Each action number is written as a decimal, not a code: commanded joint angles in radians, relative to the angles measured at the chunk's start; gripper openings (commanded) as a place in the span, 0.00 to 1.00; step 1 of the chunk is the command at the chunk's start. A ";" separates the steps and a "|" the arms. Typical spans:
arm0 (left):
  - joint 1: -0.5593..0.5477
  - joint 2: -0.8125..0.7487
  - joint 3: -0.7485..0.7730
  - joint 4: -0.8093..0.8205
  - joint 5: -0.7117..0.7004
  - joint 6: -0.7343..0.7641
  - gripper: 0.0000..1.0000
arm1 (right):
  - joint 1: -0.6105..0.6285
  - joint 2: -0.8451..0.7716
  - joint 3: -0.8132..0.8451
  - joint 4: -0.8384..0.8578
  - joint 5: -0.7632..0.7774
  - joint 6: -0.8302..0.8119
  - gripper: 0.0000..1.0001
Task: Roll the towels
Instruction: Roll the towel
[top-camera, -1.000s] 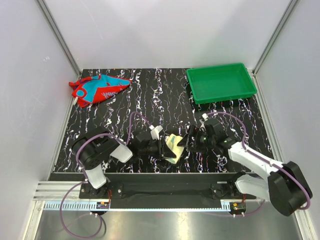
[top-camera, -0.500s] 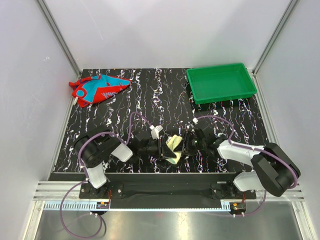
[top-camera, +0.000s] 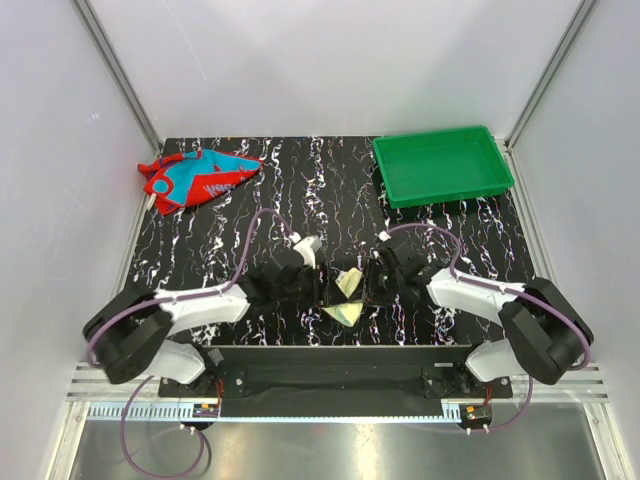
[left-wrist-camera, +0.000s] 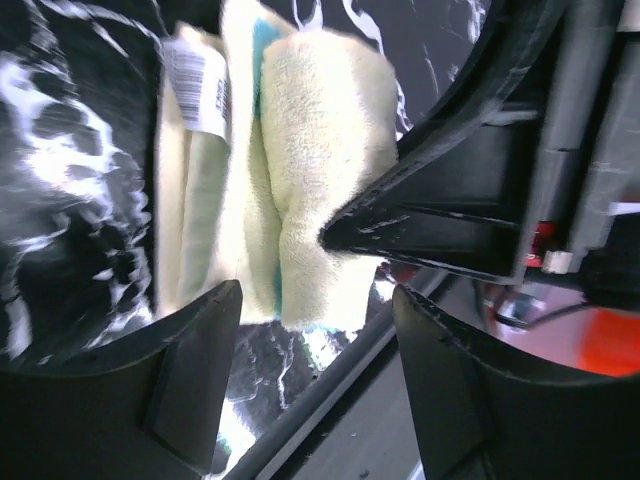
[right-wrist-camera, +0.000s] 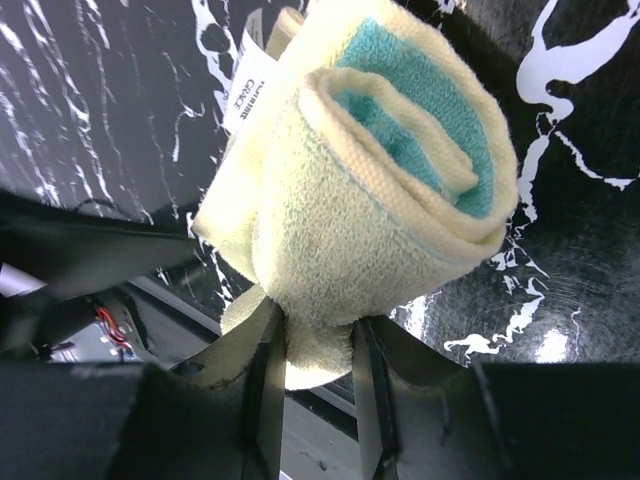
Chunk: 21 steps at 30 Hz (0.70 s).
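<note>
The pale yellow towel (top-camera: 348, 284) is rolled up, with teal showing in the spiral at its end (right-wrist-camera: 420, 150), and lies near the table's front edge between both grippers. My right gripper (right-wrist-camera: 315, 370) is shut on the lower end of this roll (right-wrist-camera: 340, 250). My left gripper (left-wrist-camera: 320, 380) stands open just short of the roll (left-wrist-camera: 320, 170), with nothing between its fingers. In the top view the left gripper (top-camera: 325, 287) is on the roll's left and the right gripper (top-camera: 368, 283) on its right. The red towel with teal-blue patterns (top-camera: 195, 175) lies crumpled at the far left corner.
A green tray (top-camera: 443, 165) stands at the back right corner. The table's front edge and the metal rail (top-camera: 330, 350) run right beside the roll. White walls close off the back and both sides.
My right gripper moved in from the right and shut on the yellow roll. My left gripper then opened and let go of it, and the left arm stretched out across the table.
</note>
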 joint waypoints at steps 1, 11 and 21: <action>-0.083 -0.140 0.099 -0.327 -0.331 0.151 0.68 | 0.022 0.040 0.049 -0.102 0.042 -0.030 0.21; -0.536 -0.203 0.253 -0.464 -0.963 0.395 0.71 | 0.052 0.152 0.146 -0.184 0.046 -0.047 0.20; -0.622 0.198 0.396 -0.464 -1.031 0.439 0.70 | 0.059 0.164 0.199 -0.264 0.043 -0.058 0.20</action>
